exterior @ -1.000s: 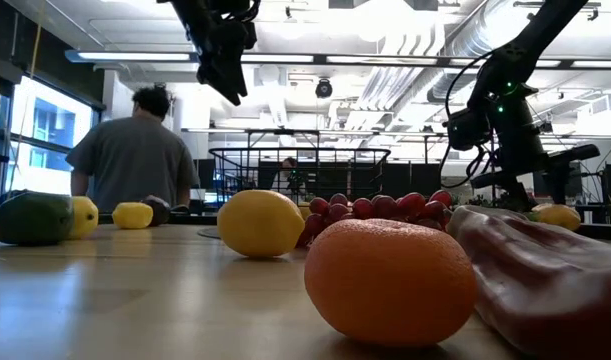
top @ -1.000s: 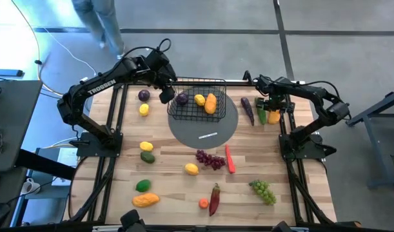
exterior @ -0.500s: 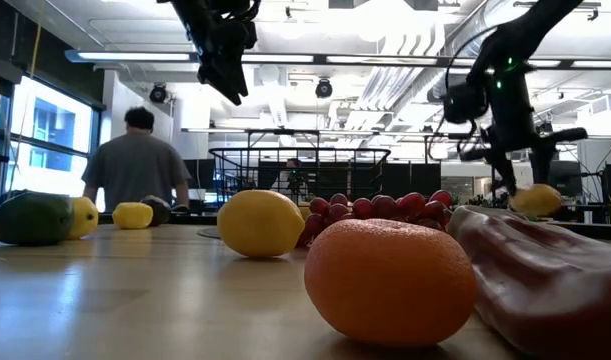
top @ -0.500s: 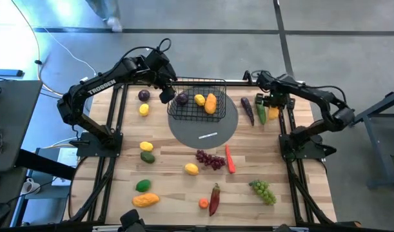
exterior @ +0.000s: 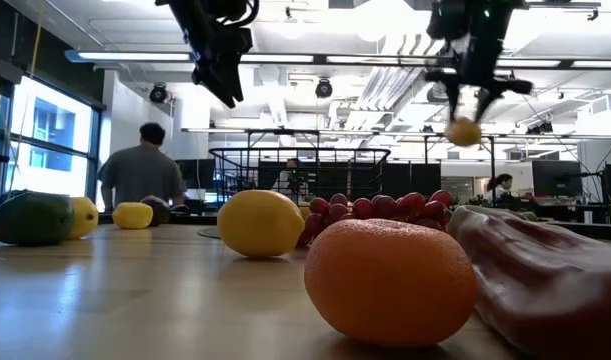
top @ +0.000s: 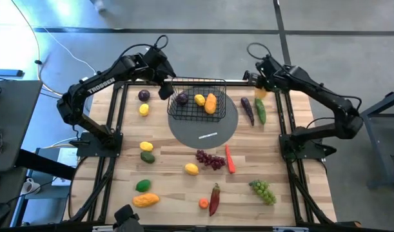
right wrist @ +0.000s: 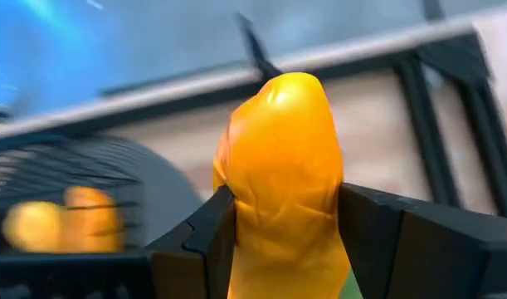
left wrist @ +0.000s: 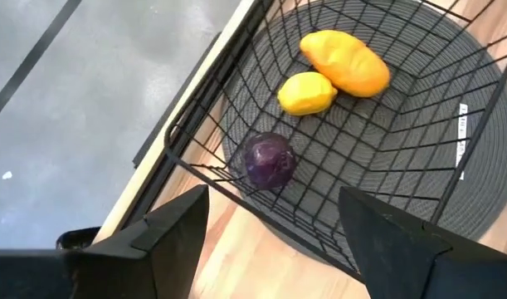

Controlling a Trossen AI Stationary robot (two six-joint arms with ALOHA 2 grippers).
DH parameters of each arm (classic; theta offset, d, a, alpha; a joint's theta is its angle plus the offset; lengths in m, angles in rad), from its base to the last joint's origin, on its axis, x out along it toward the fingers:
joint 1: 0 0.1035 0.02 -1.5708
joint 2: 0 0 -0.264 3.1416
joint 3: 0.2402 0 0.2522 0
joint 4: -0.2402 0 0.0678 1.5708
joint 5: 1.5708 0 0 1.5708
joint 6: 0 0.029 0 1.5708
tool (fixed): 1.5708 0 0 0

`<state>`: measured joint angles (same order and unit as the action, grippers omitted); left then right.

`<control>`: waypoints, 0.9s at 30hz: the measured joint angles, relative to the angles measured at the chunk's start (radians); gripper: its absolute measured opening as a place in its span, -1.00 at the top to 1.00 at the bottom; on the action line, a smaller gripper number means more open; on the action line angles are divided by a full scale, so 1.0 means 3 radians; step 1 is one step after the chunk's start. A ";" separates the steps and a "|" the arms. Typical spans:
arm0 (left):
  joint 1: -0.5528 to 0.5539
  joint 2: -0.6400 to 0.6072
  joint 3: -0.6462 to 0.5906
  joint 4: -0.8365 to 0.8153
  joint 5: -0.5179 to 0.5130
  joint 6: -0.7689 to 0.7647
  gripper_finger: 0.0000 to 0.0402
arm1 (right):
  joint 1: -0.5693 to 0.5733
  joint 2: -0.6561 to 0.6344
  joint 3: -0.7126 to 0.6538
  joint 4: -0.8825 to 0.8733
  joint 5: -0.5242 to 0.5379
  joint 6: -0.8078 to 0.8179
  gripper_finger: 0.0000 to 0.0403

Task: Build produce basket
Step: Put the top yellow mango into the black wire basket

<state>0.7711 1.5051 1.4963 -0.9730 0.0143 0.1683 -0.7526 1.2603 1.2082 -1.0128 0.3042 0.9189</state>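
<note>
The black wire basket [top: 198,96] stands on a round grey mat [top: 203,125] and holds a purple plum [left wrist: 270,159], a lemon [left wrist: 307,92] and an orange-yellow mango [left wrist: 346,61]. My left gripper [top: 166,90] hovers open above the basket's far left corner, with nothing between its fingers [left wrist: 174,228]. My right gripper [top: 260,89] is high over the table's far right part, shut on an orange-yellow fruit [right wrist: 282,158], which also shows in the low view [exterior: 464,131]. More produce lies spread over the table. My right gripper pinches the orange-yellow fruit by its two sides [right wrist: 232,208] between its two fingers [right wrist: 199,245]. The fingers slant downward from above. The fruit is lifted clear of the table, and its end [exterior: 464,133] hangs out below the fingertips.
A purple eggplant [top: 247,109] and a green cucumber [top: 261,113] lie right of the mat. Red grapes [top: 211,159], a carrot [top: 229,159], lemons, green grapes [top: 263,191], a red pepper [top: 214,198] and an orange [top: 204,203] lie nearer. A person [exterior: 140,175] stands beyond the table.
My right gripper has risen from the table beside the cucumber, carrying the orange-yellow fruit up clear of the table. It has also shifted toward the far edge and a little toward the basket, tipping from pointing straight down to a slant.
</note>
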 joint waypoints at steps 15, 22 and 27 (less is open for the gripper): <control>0.0280 0.0000 0.0000 -0.0003 0.0000 0.0000 -0.28 | 0.0760 0.0189 0.0157 0.1596 0.0137 -0.0255 0.25; 0.0312 0.0000 0.0000 -0.0004 0.0000 0.0019 -0.28 | 0.1003 0.0522 0.0156 0.1895 0.0125 -0.0299 0.25; 0.0312 0.0000 0.0000 -0.0004 0.0000 0.0026 -0.28 | 0.1123 0.0758 0.0156 0.1901 0.0114 -0.0337 0.24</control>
<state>0.8646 1.5051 1.4963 -0.9741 0.0143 0.1761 -0.4157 1.4878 1.2549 -0.4425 0.3383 0.8179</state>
